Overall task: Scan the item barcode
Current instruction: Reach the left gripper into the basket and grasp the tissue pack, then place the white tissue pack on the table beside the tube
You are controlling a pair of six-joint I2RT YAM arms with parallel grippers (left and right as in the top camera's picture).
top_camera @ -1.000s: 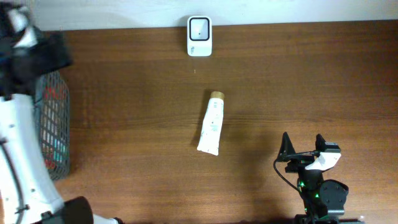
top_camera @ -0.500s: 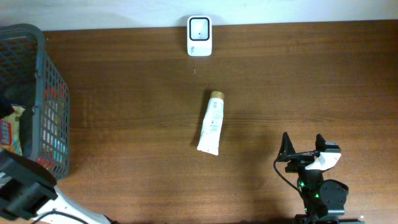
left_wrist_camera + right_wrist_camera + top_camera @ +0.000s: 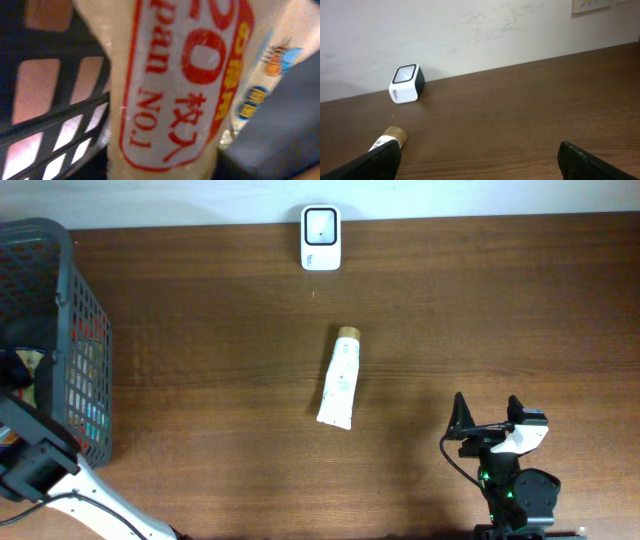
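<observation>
A white tube with a gold cap (image 3: 338, 385) lies in the middle of the table; its cap end (image 3: 395, 135) shows in the right wrist view. The white barcode scanner (image 3: 321, 238) stands at the far edge, also visible as the scanner (image 3: 406, 83) by the wall. My left arm (image 3: 35, 460) reaches into the dark mesh basket (image 3: 62, 290). Its camera is filled by a beige packet with red print (image 3: 170, 85), and its dark fingertips show at the bottom on either side of it. My right gripper (image 3: 490, 420) rests open near the front right, with nothing between its fingers (image 3: 375, 160).
The basket holds several packaged goods and its mesh wall (image 3: 55, 125) is close beside the packet. A pale wall runs behind the table's far edge. The right arm's base (image 3: 515, 490) sits at the front edge.
The left arm has swung off the basket's top to its front-left side, and its wrist now sits down in the basket against the packet. The right arm and tube have not moved.
</observation>
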